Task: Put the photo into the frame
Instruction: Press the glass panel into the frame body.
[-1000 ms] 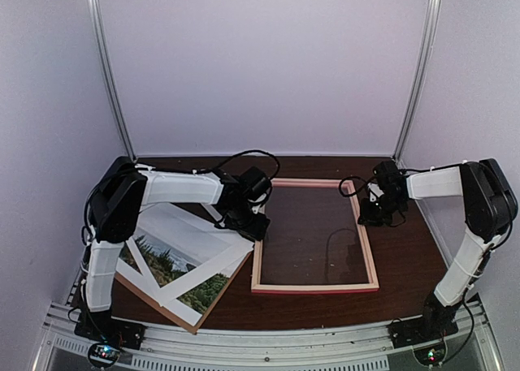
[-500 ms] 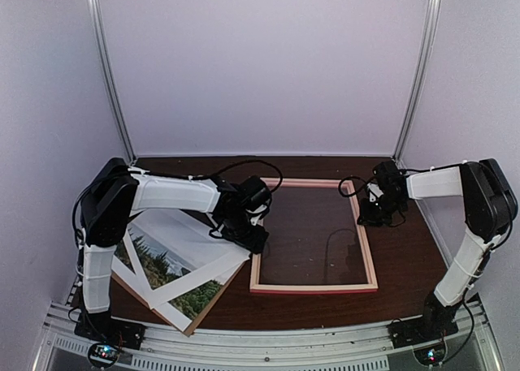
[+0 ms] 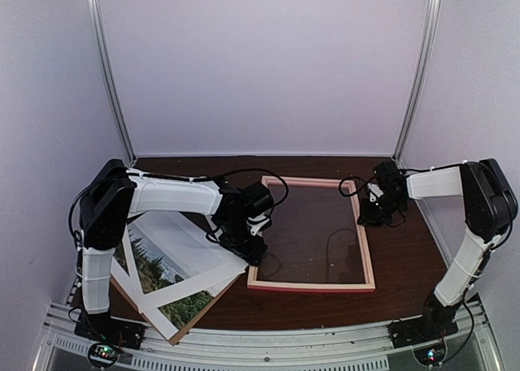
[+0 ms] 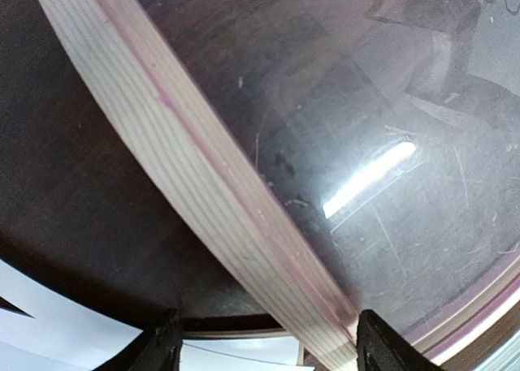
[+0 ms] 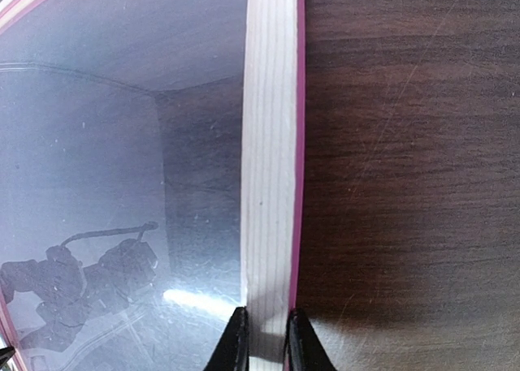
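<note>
Photo (image 3: 149, 260): where does it lie in this panel? (Student)

At the bench's (image 3: 406, 265) near-left corner, under the white mat (image 3: 191, 237). It is outside the frame (image 3: 309, 287), which lies flat, pale wood side up, from the middle toward the right edge. (Tutor)

What has changed over the last second? (Student)

The left gripper (image 4: 266, 338) has slid along the frame's left rail toward its near-left corner. Its jaws stand wide, straddling that rail without clamping it. The frame's left side has swung slightly toward the left edge, and the mat-and-photo pile has turned toward the near edge. The right gripper (image 5: 266, 338) has not moved; its jaws are narrow, pinching the right rail. (Tutor)

Meaning for the task? (Student)

Probably the frame is only being squared up; the photo is not yet inserted. (Tutor)
</note>
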Robot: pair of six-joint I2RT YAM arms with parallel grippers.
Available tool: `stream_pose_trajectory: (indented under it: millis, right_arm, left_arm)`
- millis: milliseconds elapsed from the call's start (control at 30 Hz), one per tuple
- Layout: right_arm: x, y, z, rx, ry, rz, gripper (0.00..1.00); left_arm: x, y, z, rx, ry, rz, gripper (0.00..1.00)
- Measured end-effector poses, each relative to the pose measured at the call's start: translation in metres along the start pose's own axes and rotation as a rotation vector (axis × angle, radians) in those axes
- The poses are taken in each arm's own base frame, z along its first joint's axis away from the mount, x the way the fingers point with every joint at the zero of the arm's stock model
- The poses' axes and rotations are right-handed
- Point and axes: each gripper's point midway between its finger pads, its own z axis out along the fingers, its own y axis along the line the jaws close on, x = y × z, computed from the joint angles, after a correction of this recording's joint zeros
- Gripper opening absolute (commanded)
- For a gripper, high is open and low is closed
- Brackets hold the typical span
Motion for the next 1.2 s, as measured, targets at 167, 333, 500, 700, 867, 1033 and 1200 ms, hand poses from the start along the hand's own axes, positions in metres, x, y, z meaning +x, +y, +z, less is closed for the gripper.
stream_pose_trajectory:
  millis: [167,333,500,700,867,1033,1200]
  right_arm:
    - [-0.001,-0.006,-0.002,0.014,-0.001,0.011,0.08]
    - [-0.003,-0.022,-0.007,0.053,0.013,0.014,0.09]
    - [-0.005,-0.032,-0.015,0.085,0.043,-0.001,0.09]
    - [-0.014,-0.039,-0.021,0.097,0.057,-0.034,0.1]
    - [-0.014,-0.045,-0.016,0.104,0.083,-0.048,0.11]
    - [-0.013,-0.046,-0.011,0.104,0.104,-0.057,0.12]
    - [-0.013,-0.043,-0.01,0.079,0.105,-0.059,0.12]
  left_arm:
    - [-0.011,0.003,-0.014,-0.029,-0.04,0.032,0.75]
    - [-0.029,0.008,-0.041,-0.031,-0.125,0.032,0.76]
    - [-0.05,0.023,-0.06,-0.021,-0.203,-0.014,0.76]
    - [-0.058,0.057,-0.067,-0.03,-0.23,-0.101,0.76]
    - [-0.052,0.103,-0.077,-0.041,-0.242,-0.209,0.76]
    - [-0.044,0.141,-0.093,-0.088,-0.267,-0.285,0.77]
    - [-0.049,0.145,-0.095,-0.096,-0.287,-0.291,0.77]
